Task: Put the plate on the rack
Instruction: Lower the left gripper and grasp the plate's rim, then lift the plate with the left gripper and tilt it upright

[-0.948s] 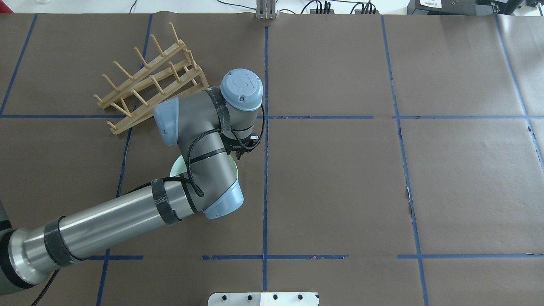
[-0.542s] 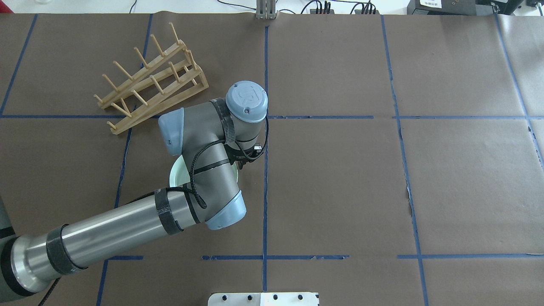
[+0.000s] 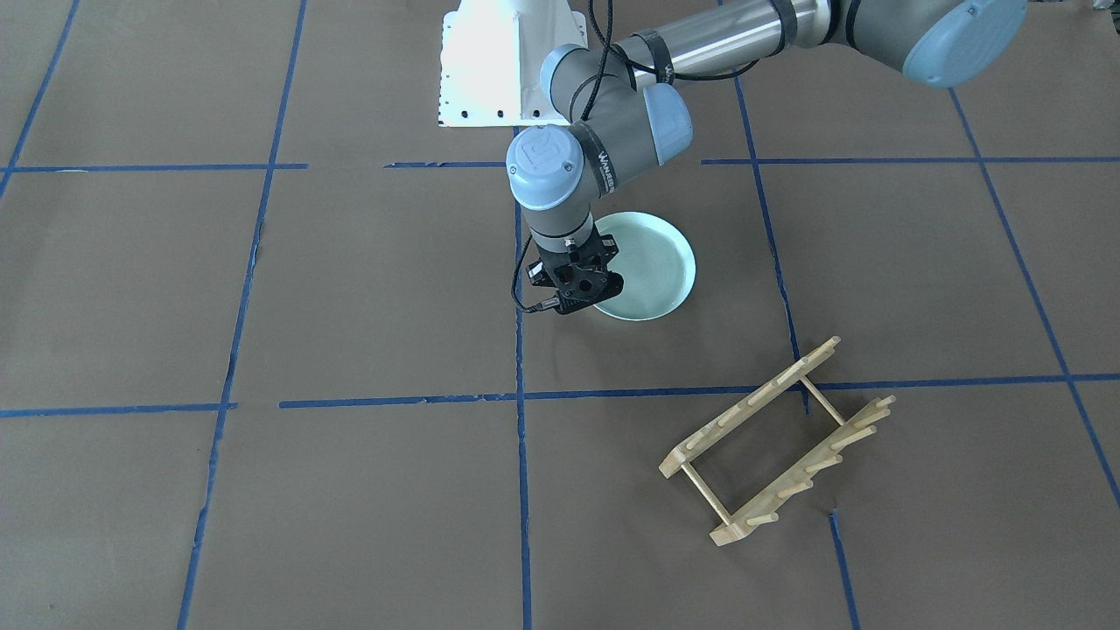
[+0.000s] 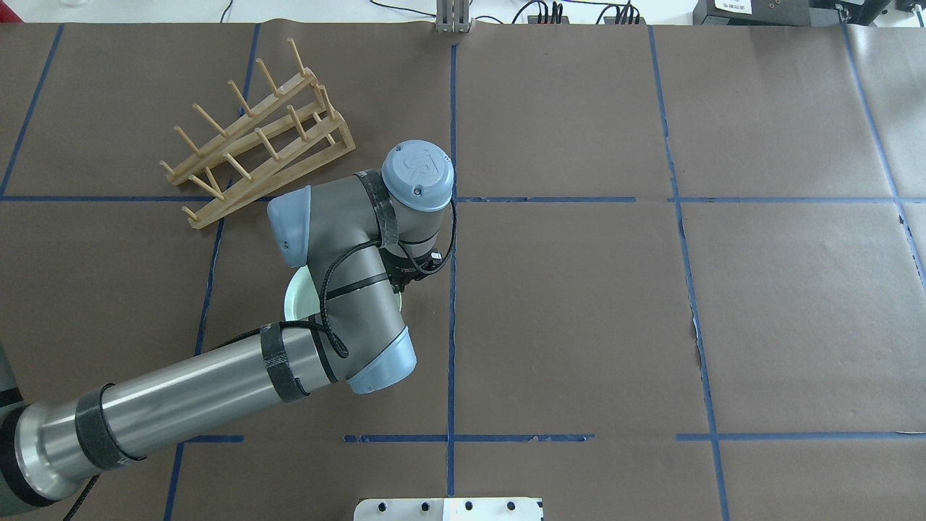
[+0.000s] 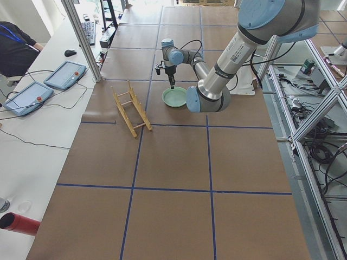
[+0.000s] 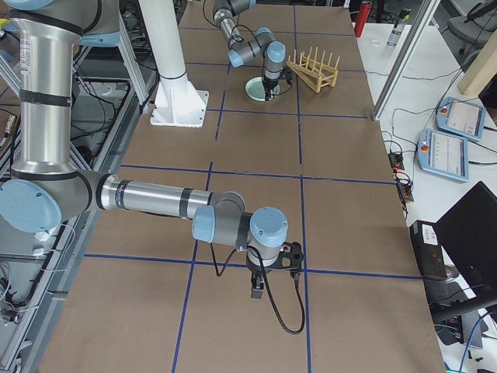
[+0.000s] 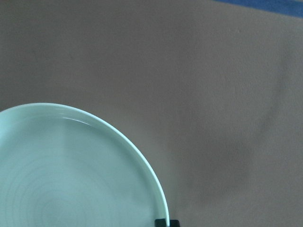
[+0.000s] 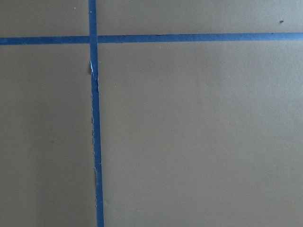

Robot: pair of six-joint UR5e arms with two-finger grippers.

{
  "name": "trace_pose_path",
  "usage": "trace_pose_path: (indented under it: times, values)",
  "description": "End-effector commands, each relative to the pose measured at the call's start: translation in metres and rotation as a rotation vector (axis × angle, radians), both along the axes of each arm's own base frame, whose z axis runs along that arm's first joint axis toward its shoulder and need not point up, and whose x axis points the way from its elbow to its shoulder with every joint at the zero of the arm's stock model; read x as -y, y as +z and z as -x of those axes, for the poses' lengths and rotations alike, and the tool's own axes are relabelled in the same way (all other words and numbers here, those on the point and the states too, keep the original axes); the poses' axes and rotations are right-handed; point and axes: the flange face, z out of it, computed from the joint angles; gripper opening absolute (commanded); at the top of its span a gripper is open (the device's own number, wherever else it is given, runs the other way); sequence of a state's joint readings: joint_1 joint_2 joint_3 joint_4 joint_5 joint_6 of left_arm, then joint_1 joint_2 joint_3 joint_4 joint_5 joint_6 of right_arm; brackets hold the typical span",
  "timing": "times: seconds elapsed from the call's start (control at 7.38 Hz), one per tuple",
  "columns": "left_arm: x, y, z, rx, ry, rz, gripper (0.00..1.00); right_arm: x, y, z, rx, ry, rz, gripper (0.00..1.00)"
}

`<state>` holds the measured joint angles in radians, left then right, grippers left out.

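The pale mint-green plate (image 3: 652,262) lies on the brown table cover, mostly hidden under my left arm in the overhead view (image 4: 295,304). My left gripper (image 3: 582,296) points straight down at the plate's rim. In the left wrist view the plate (image 7: 71,175) fills the lower left, and a dark fingertip (image 7: 166,222) sits right on its rim, so the gripper looks shut on the rim. The wooden rack (image 3: 752,404) stands apart from the plate, at the far left in the overhead view (image 4: 289,172). My right gripper (image 6: 268,272) hangs over bare table, far from both. I cannot tell whether it is open or shut.
Blue tape lines (image 4: 451,289) divide the brown cover into squares. The robot's white base plate (image 3: 490,79) is at the near edge. A side bench with tablets (image 5: 65,76) and a seated person lies beyond the rack's side of the table.
My left wrist moved a little toward the robot and rightward, then slightly back left. The plate's visible edge shifted slightly left with it. The rack has not moved.
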<state>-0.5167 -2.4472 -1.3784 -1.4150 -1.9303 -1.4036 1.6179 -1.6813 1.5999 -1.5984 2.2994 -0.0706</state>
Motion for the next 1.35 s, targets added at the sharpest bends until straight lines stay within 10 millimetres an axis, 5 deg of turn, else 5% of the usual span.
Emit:
trace_pose_path:
  times: [0.0, 0.27, 0.68, 1.08, 1.22]
  values:
    - [-0.014, -0.029, 0.027, -0.076, 0.000, -0.043, 0.00, 0.000, 0.000, 0.000, 0.000, 0.000, 0.000, 1.00]
    - [-0.008, -0.084, 0.083, -0.181, -0.038, -0.109, 0.00, 0.000, 0.000, 0.000, 0.000, 0.000, 0.000, 1.00]
    - [0.057, -0.152, 0.218, -0.512, -0.212, -0.186, 0.00, 0.000, 0.001, 0.000, 0.000, -0.001, 0.001, 1.00]
    - [0.100, -0.143, 0.337, -0.872, -0.431, -0.360, 0.00, 0.000, 0.000, 0.000, 0.000, -0.001, 0.000, 1.00]
    - [0.113, -0.121, 0.360, -0.942, -0.484, -0.375, 0.00, 0.000, 0.001, 0.000, 0.000, -0.001, 0.001, 1.00]
